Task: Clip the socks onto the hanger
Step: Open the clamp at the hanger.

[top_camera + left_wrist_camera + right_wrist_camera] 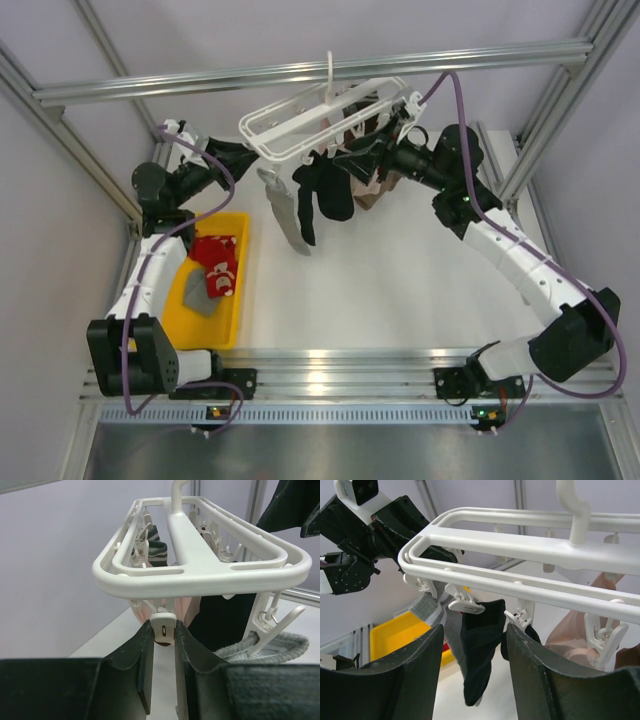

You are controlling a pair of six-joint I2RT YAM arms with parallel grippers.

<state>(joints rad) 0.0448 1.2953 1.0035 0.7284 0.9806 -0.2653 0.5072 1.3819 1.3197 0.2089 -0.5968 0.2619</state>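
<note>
The white hanger (320, 118) hangs tilted from the top rail by its hook. A grey sock (285, 215) hangs clipped at its left end and also shows in the right wrist view (432, 607). My left gripper (250, 158) is at the hanger's left end, its jaws (163, 630) shut on a white clip peg (163, 621) under the frame (200, 575). My right gripper (372, 160) is open under the hanger's long side (520, 545), empty, with a hanging black sock (480, 645) seen between its fingers. Red socks (218, 262) and another grey sock (200, 293) lie in the tray.
The yellow tray (222, 335) sits at the left by the left arm. Black socks (325, 190) and a pale-pink sock (575, 640) hang from other pegs. Aluminium frame posts stand at both sides and a rail (300, 75) runs across the back.
</note>
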